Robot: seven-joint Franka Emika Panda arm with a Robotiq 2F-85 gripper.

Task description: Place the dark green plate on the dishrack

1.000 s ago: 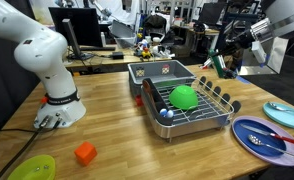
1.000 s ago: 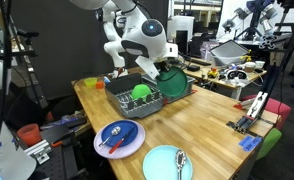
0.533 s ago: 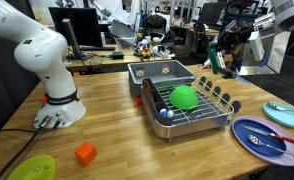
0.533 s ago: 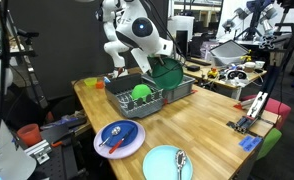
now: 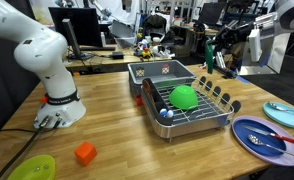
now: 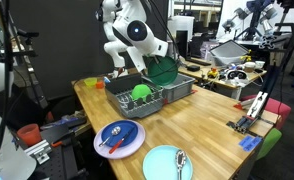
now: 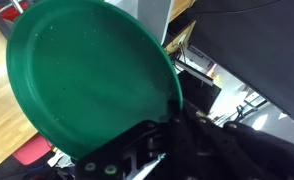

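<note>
Gripper jaws pinched the lower rim of the dark green plate, which filled the upper left of the wrist view with its broad face turned to the camera. In an exterior view the gripper sat in the upper centre of the frame. The plate hung tilted beneath it, clear of the table, above the grey tub and just right of the dishrack.

In an exterior view the gripper was in the upper right of the frame. The plate showed there almost edge-on, as a thin dark sliver, up and to the right of the dishrack and well above it. The rack stood at centre right of the wooden table. A bright green bowl lay dome-up inside the rack, and the grey tub stood just behind it.

A lime bowl lay in the lower left corner, with an orange block close by. A purple plate carrying a blue one sat at the lower right.
</note>
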